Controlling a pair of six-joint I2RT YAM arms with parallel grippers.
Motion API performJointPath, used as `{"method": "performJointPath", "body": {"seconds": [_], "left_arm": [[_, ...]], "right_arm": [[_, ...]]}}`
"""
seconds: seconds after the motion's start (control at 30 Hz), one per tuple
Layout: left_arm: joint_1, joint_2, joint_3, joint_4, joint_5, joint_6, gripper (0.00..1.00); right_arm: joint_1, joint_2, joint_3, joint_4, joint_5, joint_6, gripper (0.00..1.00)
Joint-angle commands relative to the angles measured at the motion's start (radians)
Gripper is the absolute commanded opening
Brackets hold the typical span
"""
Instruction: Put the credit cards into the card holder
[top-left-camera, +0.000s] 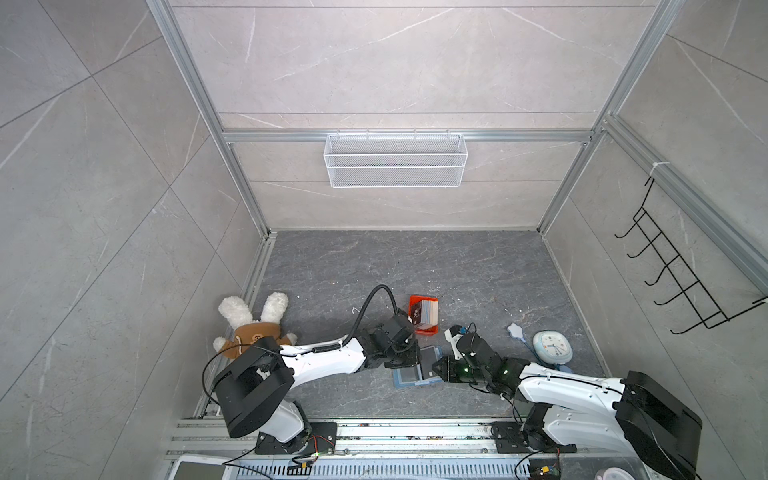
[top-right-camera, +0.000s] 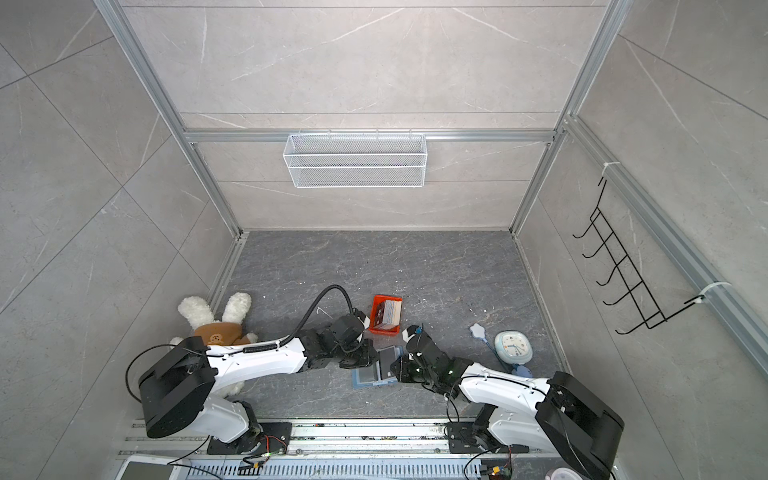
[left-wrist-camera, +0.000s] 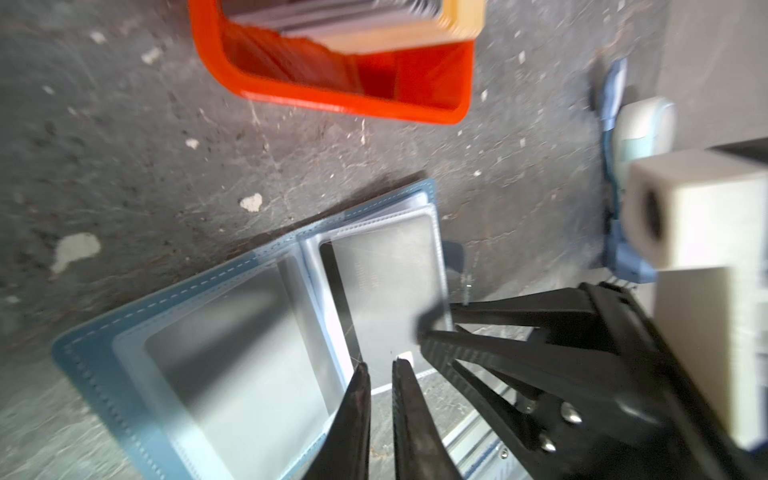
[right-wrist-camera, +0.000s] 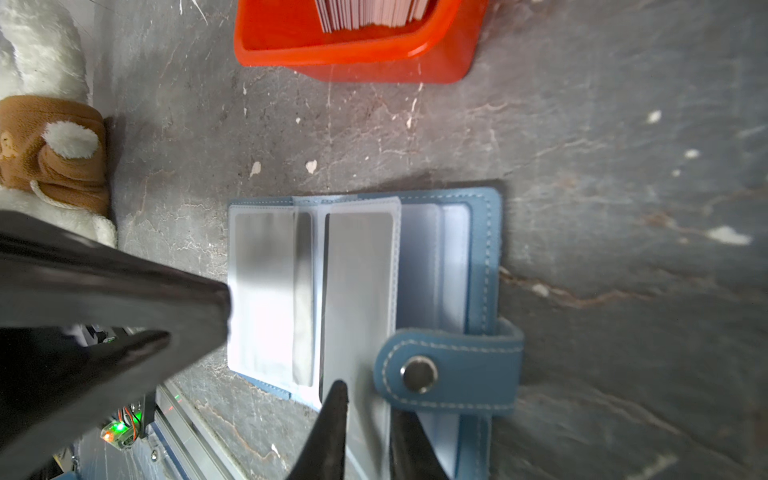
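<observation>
The blue card holder (top-left-camera: 405, 379) (top-right-camera: 365, 379) lies open on the dark floor, its clear pockets (right-wrist-camera: 266, 291) facing up. One dark card (left-wrist-camera: 386, 282) sits inside a clear pocket. More credit cards (top-left-camera: 428, 311) (right-wrist-camera: 370, 14) stand in the orange tray (top-left-camera: 426, 330) (left-wrist-camera: 332, 99) just behind the holder. My left gripper (left-wrist-camera: 380, 368) (top-left-camera: 409, 365) hovers at the near end of that card, its jaws a narrow gap apart with nothing between them. My right gripper (right-wrist-camera: 368, 405) (top-left-camera: 436, 368) is shut on the clear pocket leaf beside the snap tab (right-wrist-camera: 419, 374).
A plush rabbit (top-left-camera: 253, 328) lies at the left wall. A pale blue clock (top-left-camera: 552, 347) and a small white-blue object (top-left-camera: 515, 331) lie to the right. A wire basket (top-left-camera: 395, 160) hangs on the back wall, and a black hook rack (top-left-camera: 681, 270) on the right wall.
</observation>
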Motion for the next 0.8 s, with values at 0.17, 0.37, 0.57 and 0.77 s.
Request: {"method": "performJointPath", "body": {"seconds": [0.17,0.37,0.57,0.77], "left_arm": [[0.040,-0.136,-0.059,-0.027,0.003,0.023,0.16],[0.087,-0.273,-0.100,-0.081,-0.010,0.041,0.17],[0.089,-0.376,-0.129,-0.135,-0.024,0.049,0.18],[0.086,-0.417,-0.185,-0.106,-0.020,0.054,0.18]], "right_arm": [[0.115,0.042,0.137,-0.079,0.106,-0.015,0.22],[0.194,0.122,0.220,-0.085,0.156,0.004,0.22],[0.240,0.138,0.240,-0.070,0.204,0.011,0.23],[0.240,0.046,0.186,-0.080,0.240,0.006,0.24]]}}
